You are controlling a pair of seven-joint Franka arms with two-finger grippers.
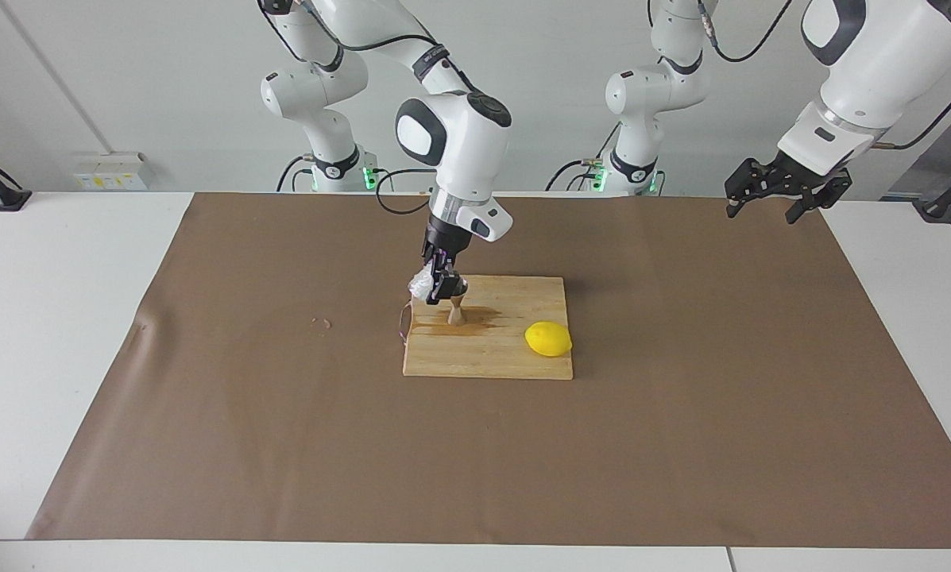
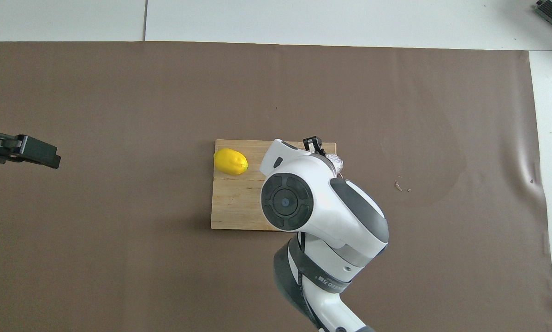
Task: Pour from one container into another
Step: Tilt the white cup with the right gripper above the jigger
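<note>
Bright, even light from above; soft faint shadows on the brown paper; sharp throughout.

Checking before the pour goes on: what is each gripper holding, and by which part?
The right gripper holds the white crinkly cup by its side, tilted over the jigger. The left gripper waits, holding nothing.

A robotics lab: bare white walls, paper-covered table, several fixed white robot arms.
</note>
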